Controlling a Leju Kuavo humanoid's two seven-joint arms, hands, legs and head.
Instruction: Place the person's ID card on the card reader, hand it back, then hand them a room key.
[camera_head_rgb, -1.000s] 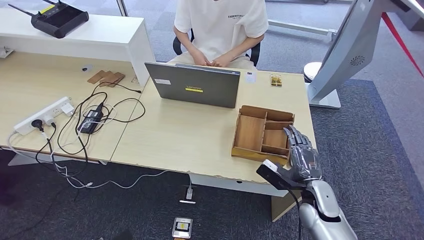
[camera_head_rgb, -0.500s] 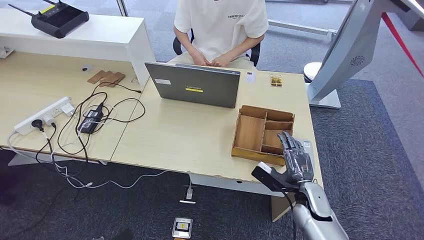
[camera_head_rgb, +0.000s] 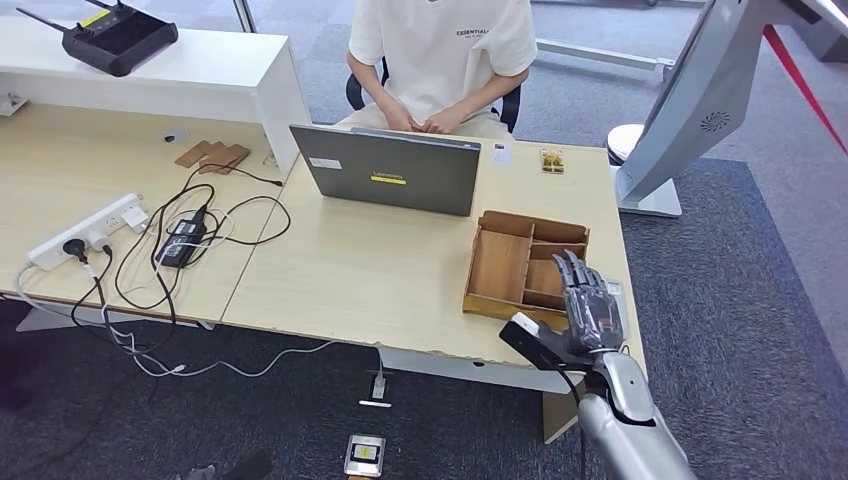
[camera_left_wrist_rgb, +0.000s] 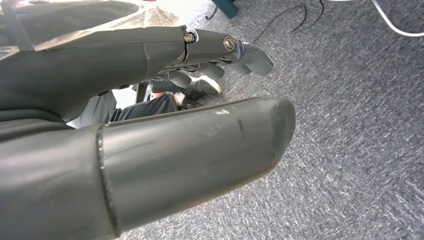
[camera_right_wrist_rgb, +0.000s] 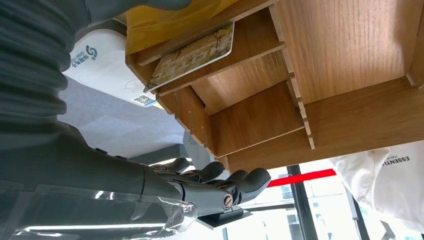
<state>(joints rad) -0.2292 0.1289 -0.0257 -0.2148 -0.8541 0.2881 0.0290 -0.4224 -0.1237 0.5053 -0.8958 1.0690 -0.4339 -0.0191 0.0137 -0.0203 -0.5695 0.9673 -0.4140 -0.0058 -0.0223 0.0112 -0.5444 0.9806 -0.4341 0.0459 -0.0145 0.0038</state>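
At the desk's near right edge in the head view, the right hand (camera_head_rgb: 592, 305) hovers over the compartmented wooden tray (camera_head_rgb: 525, 266), fingers straight and apart, holding nothing. A person in a white T-shirt (camera_head_rgb: 443, 50) sits behind the grey laptop (camera_head_rgb: 388, 169). 2 small cards (camera_head_rgb: 526, 157) lie beside it.

Right wrist view: a gold patterned card (camera_right_wrist_rgb: 192, 56) rests in 1 tray compartment; the fingers (camera_right_wrist_rgb: 235, 181) stay clear of it.

Left wrist view: the left hand (camera_left_wrist_rgb: 150, 100) hangs above grey carpet (camera_left_wrist_rgb: 350, 125), fingers extended, empty.
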